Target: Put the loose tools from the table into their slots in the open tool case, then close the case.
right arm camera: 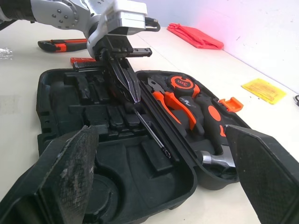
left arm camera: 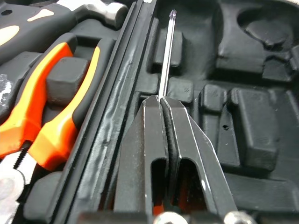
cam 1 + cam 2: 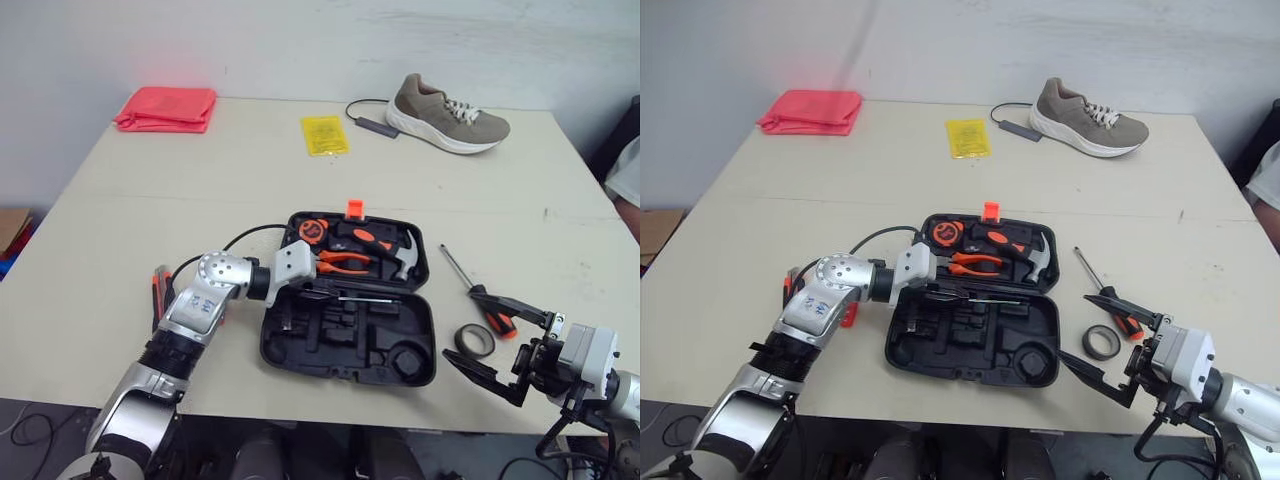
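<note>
The black tool case (image 3: pixel 428 345) lies open mid-table. Its far half holds a tape measure (image 3: pixel 312 229), orange pliers (image 3: pixel 345 262) and a hammer (image 3: pixel 395 255). My left gripper (image 2: pixel 162 100) is shut on a thin screwdriver; the bare shaft (image 2: pixel 167 51) sticks out past the fingertips, low over the near tray beside the hinge. Its handle is hidden between the fingers. My right gripper (image 3: pixel 468 326) stands open at the table's front right, around a black tape roll (image 3: pixel 474 340) but above it. A second screwdriver (image 3: pixel 462 274) with an orange-black handle lies just beyond it.
An orange-black tool (image 1: pixel 58 45) and a small red item (image 1: pixel 84 60) lie left of the case, by my left arm. At the back are a red cloth (image 3: pixel 167 108), a yellow packet (image 3: pixel 325 135), a shoe (image 3: pixel 445 115) and a cable (image 3: pixel 370 122). A person's sleeve (image 3: pixel 625 170) shows at the right edge.
</note>
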Controlling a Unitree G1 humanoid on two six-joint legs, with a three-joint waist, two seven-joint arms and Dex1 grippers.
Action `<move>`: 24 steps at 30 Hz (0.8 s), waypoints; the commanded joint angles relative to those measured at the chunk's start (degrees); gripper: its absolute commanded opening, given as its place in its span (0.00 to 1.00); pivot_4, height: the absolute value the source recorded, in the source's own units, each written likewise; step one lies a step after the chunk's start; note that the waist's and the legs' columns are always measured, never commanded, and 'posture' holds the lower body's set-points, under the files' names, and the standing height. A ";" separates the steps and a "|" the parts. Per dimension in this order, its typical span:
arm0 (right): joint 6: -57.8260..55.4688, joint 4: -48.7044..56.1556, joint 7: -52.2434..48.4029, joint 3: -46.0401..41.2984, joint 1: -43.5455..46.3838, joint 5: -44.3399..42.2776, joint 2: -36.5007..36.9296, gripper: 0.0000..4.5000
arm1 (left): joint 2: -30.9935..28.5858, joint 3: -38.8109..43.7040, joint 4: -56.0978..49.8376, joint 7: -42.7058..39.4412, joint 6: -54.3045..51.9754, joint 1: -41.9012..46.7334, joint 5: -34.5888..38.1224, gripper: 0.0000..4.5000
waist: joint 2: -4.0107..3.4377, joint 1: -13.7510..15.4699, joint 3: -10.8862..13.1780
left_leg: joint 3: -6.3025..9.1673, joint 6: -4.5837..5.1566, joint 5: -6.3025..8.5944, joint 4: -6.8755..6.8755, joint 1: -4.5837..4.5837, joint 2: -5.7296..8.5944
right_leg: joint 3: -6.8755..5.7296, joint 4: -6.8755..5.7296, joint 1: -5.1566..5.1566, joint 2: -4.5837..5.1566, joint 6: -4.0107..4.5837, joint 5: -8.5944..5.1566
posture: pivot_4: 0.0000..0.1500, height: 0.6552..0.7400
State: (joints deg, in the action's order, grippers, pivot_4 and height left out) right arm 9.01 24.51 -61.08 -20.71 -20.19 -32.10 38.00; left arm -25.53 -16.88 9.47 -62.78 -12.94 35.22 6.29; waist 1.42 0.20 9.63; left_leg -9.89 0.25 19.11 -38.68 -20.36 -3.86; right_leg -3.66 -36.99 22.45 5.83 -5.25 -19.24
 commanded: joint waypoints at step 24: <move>7.99 -6.63 1.24 -8.05 -4.12 -0.40 -2.13 1.00 | 1.53 1.73 -3.42 -4.38 9.04 -0.86 3.54 0.00 | -0.33 1.02 -0.45 | 0.03 0.19 0.12 0.00 0.01 0.06 | -0.10 0.09 -0.07 0.53 0.00 0.00 | 1.00 1.00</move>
State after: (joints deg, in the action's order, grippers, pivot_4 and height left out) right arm 16.22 17.55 -60.46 -25.34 -23.72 -30.81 35.54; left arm -22.99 -20.15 7.41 -65.05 -7.82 33.98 5.22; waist 1.09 1.22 9.18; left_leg -9.86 0.44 19.22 -38.73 -20.44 -3.81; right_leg -3.80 -36.93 22.46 6.36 -5.26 -19.23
